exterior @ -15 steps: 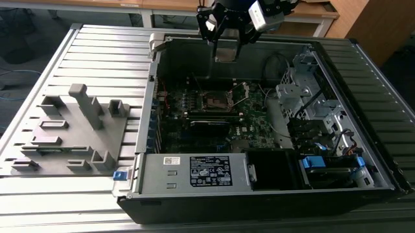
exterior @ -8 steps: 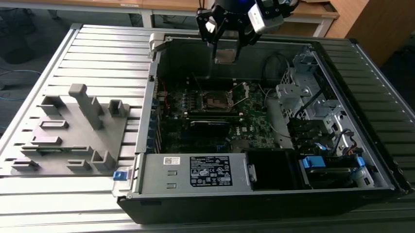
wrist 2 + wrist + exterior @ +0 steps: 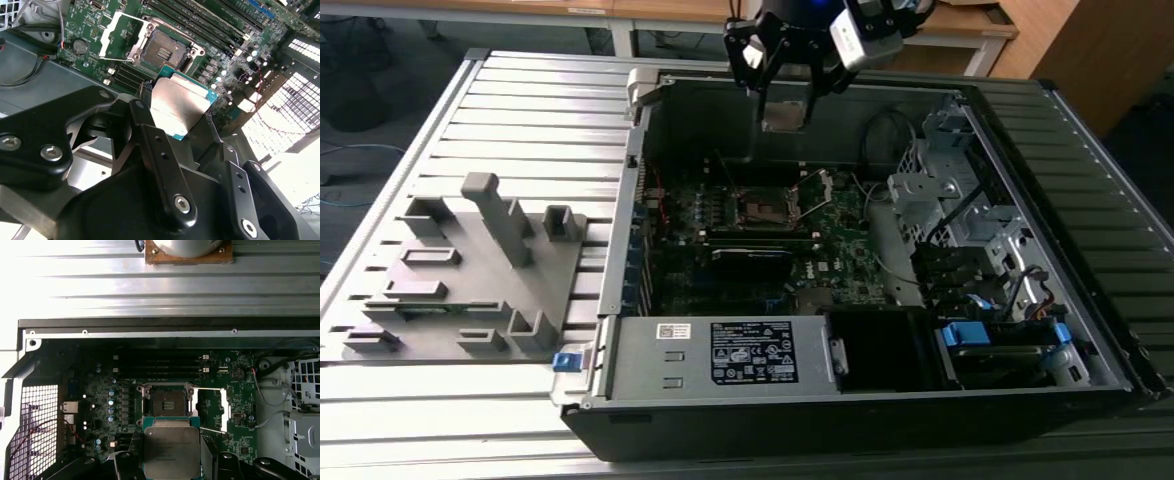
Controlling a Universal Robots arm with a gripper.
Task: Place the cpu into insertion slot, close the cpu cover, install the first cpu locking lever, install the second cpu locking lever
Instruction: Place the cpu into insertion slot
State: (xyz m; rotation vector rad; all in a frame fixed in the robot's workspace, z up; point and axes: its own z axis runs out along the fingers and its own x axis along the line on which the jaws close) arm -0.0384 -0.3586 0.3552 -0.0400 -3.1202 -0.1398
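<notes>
Gripping the cpu [image 3: 786,118] [image 3: 179,107] [image 3: 171,450] by two opposite edges, your pincer [image 3: 787,106] hangs above the open computer case [image 3: 707,110]. Its fingers [image 3: 145,125] are closed only as far as the chip's width, and you can see the grey metal face between them in both wrist views. Beneath the pincer and well apart from the chip, the insertion slot [image 3: 765,207] [image 3: 167,46] [image 3: 166,402] on the green motherboard [image 3: 834,262] sits bare, with nothing seated in it. The cpu cover [image 3: 106,40] [image 3: 228,410] is swung open, hinged back beside the slot and clear of its contacts. Black memory sticks [image 3: 160,371] run just past the slot, farther from the pincer than the slot itself.
</notes>
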